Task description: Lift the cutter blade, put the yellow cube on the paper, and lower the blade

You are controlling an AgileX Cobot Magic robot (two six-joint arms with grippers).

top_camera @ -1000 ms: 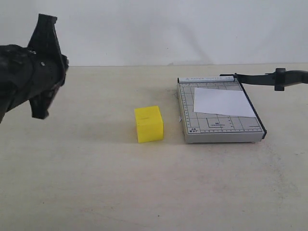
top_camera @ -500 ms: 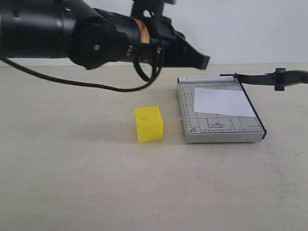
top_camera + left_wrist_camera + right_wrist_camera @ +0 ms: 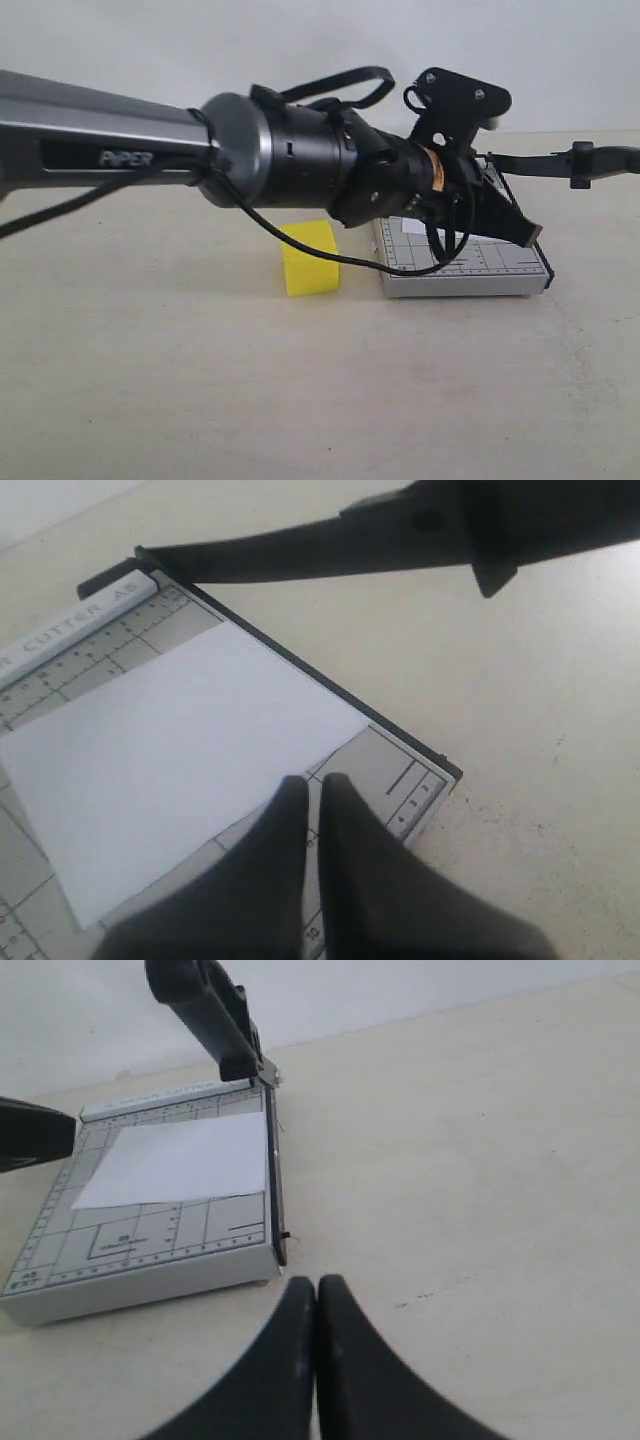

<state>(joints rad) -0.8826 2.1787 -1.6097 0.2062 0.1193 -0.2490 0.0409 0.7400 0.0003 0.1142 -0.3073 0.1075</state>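
We see the yellow cube [image 3: 310, 268] at centre on the tabletop [image 3: 300, 400], beside the trimmer [image 3: 465, 278]. Our left hand [image 3: 312, 782], pressed together, empty, hovers over the paper [image 3: 170, 740]. At right the cutter blade [image 3: 555, 163] stands raised; our right hand [image 3: 316, 1282] is together too.

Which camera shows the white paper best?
The right wrist view: the whole paper lies uncovered on the grey board. The left wrist view shows it close, but fingers hide one edge. The exterior view shows only a sliver behind the left arm.
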